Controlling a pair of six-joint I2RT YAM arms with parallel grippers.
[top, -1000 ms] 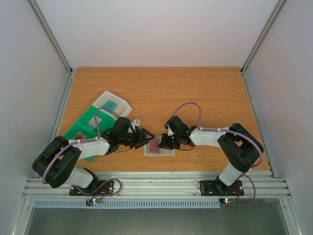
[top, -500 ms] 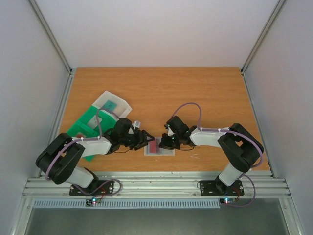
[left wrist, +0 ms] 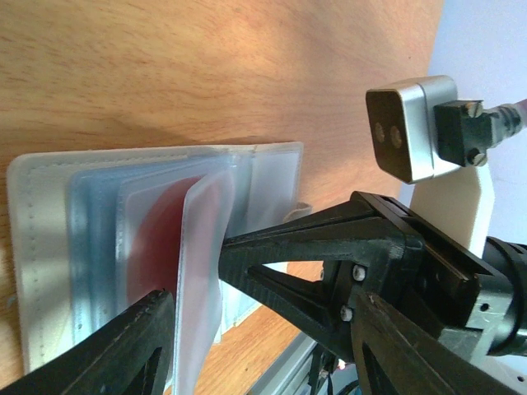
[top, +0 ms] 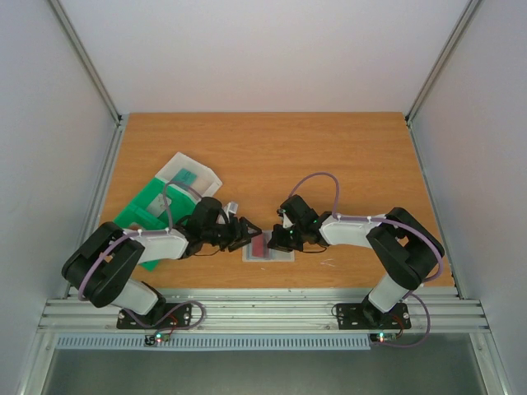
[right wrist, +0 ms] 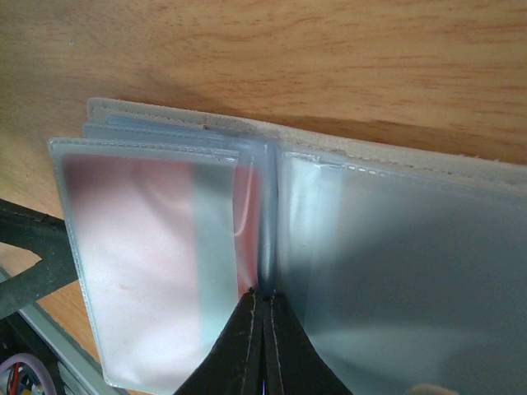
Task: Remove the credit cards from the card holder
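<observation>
While card holder (right wrist: 395,247) lies open, right end effector (right wrist: 263,306) touches it.

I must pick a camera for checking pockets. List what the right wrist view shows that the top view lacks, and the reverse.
Only the right wrist: the card holder split into clear pockets, a red card behind a frosted one, and the right gripper with its tips shut at the fold. Only the top: the green tray and the pale box holding a teal card. Both: the holder, the red card and both grippers, the left gripper open at the holder's left side.
</observation>
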